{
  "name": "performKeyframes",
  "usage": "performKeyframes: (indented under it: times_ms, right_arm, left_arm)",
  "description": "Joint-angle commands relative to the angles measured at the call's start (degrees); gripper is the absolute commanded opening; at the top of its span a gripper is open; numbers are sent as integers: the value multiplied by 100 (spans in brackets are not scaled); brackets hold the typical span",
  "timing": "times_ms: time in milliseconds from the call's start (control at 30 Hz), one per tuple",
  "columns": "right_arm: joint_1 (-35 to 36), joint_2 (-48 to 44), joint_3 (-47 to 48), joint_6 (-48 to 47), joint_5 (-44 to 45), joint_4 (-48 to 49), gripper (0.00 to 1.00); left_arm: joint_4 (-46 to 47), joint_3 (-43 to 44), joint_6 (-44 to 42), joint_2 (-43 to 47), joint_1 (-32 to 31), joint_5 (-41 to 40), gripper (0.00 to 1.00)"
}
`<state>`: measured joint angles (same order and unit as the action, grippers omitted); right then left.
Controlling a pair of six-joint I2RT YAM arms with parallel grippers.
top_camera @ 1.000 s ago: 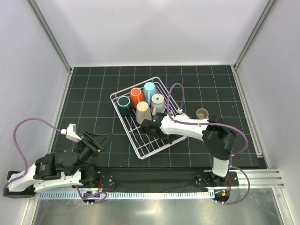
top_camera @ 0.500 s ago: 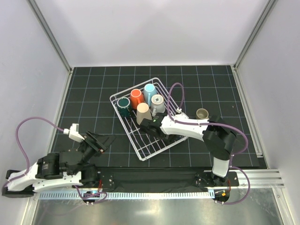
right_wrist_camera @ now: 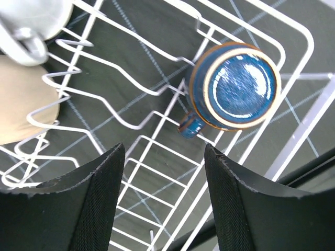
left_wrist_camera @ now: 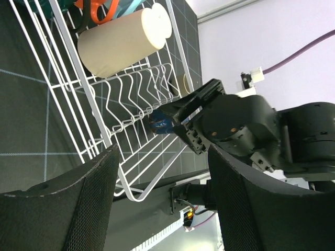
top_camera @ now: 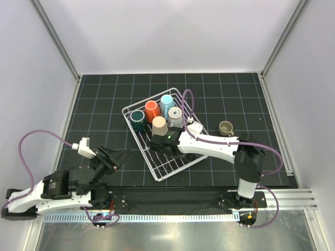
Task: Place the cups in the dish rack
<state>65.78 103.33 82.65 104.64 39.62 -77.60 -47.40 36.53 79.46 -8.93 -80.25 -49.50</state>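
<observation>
The white wire dish rack [top_camera: 140, 144] holds a dark teal cup [top_camera: 137, 116], an orange cup [top_camera: 152, 108], a light blue cup [top_camera: 167, 100], a grey-white mug [top_camera: 176, 114] and a beige tumbler [top_camera: 159, 125]. A navy cup [right_wrist_camera: 238, 86] stands upside down on the rack's wires, just beyond my right gripper [right_wrist_camera: 163, 157], which is open and empty over the rack [top_camera: 155, 142]. A small olive-beige cup [top_camera: 225, 127] stands on the mat right of the rack. My left gripper [top_camera: 116, 156] is open and empty left of the rack, facing it [left_wrist_camera: 162, 157].
The black gridded mat [top_camera: 104, 99] covers the table inside white walls. The rack's row of plate tines [right_wrist_camera: 104, 78] runs beside the navy cup. The right arm's cable [top_camera: 187, 104] arches over the rack's right side.
My right gripper has moved left over the rack's near part, and its arm has stretched lower across the mat. My left gripper has shifted slightly toward the rack.
</observation>
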Motion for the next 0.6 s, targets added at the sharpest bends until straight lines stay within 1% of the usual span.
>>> performKeyframes:
  times_ms: [0, 67, 100, 167, 200, 267, 300, 367, 400, 433, 467, 500, 533, 567]
  right_arm:
    - [-21, -269, 216, -584, 433, 236, 63]
    - [-21, -304, 269, -830, 459, 377, 63]
    - [-21, -348, 278, -1301, 494, 656, 62]
    - [-21, -558, 243, -1743, 538, 921, 61]
    - [-30, -655, 208, -2346, 556, 1331, 61]
    - [-65, -1023, 85, -2973, 591, 1703, 61]
    - [-143, -1147, 32, -3733, 582, 2148, 61]
    - [-232, -1463, -161, -4484, 363, 2616, 61]
    - [-293, -1813, -249, -4862, 215, 3071, 61]
    - [-389, -2008, -371, -5605, -39, 3372, 61]
    - [-460, -2184, -634, -5908, -172, 3609, 62]
    - [-530, -2603, -767, -6146, -313, 3995, 63]
    - [-775, -2773, -890, -6636, -462, 4164, 64]
    - [-934, -2966, -1091, -6797, -759, 4270, 64]
  left_arm:
    - [169, 38, 122, -196, -17, -306, 67]
    - [213, 56, 140, -276, -17, -306, 67]
    - [231, 56, 140, -372, -17, -306, 67]
    - [266, 99, 157, -460, -17, -306, 67]
    - [266, 108, 166, -504, -17, -306, 67]
    - [266, 117, 184, -627, -17, -306, 67]
    - [275, 117, 192, -662, -17, -306, 67]
    - [275, 108, 219, -707, -17, -324, 67]
    - [292, 91, 228, -724, -17, -333, 67]
    - [301, 82, 228, -733, -17, -359, 67]
    - [362, 65, 228, -733, -17, -376, 67]
    - [398, 47, 219, -742, -9, -385, 67]
    - [424, 38, 202, -751, -17, -394, 67]
    - [485, 38, 184, -786, -17, -394, 67]
